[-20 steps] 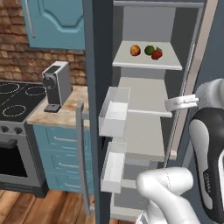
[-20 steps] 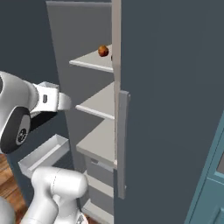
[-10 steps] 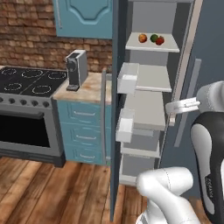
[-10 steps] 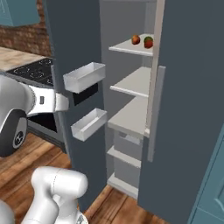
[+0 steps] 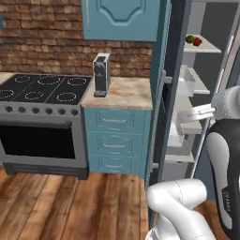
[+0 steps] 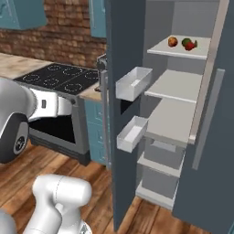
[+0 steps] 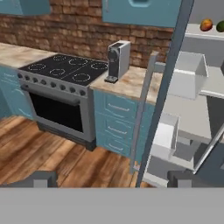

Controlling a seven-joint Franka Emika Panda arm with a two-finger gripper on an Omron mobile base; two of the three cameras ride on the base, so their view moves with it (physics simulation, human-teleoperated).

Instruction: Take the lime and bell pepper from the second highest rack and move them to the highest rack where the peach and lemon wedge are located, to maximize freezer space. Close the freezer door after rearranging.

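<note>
- The stove is standing well to the left of the freezer door, against a brick wall, with a wooden floor running in front of it.
- A coffee machine is sitting on the counter, between the stove and the door.
- The gripper is facing the door's outer edge from the stove side. Its jaws are standing wide apart and gripping nothing, which would suit pushing the panel next.
- The freezer door is hanging fully open, so the shelves are staying reachable. Two white bins are projecting from its inner face.
- Right of the door, the second highest rack is lying bare.
- Above it, the highest rack is carrying the peach, the lime and the bell pepper, grouped close together around the middle of its depth.
- The lemon wedge is too small to make out.
- Judgement: the rearranging is looking complete, and closing the door is remaining.
</note>
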